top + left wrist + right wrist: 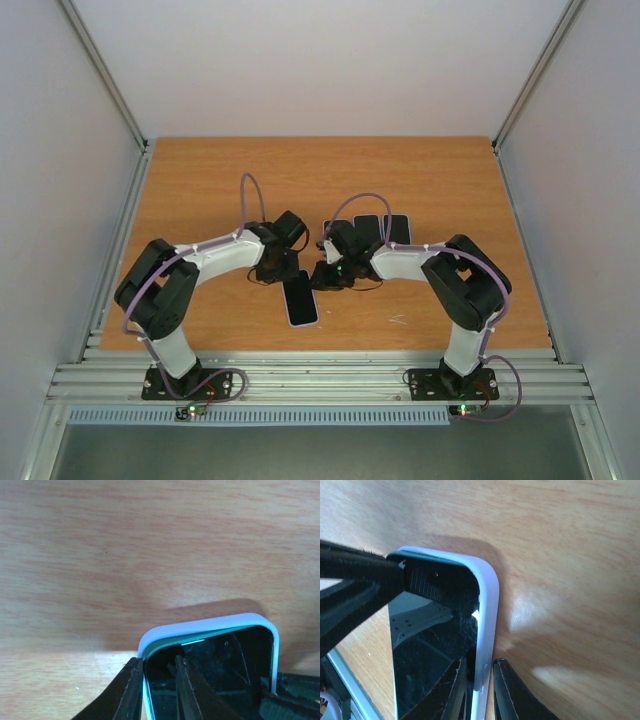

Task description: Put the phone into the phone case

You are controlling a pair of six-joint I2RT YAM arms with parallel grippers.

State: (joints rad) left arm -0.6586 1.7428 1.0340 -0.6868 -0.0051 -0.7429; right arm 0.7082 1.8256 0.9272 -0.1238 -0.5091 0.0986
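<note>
The phone (301, 298), in its phone case (200, 628), lies by the worktop's (200, 180) near edge, midway along. Left jaws straddle the case's left rim and right jaws its right rim, both nearly closed.

No writing, brand, number or sign can be read in any of the three views. The phone (420, 680) has a dark glossy screen that shows only reflections. The pale rim of the phone case (488, 610) around it looks plain wherever it can be seen.
</note>
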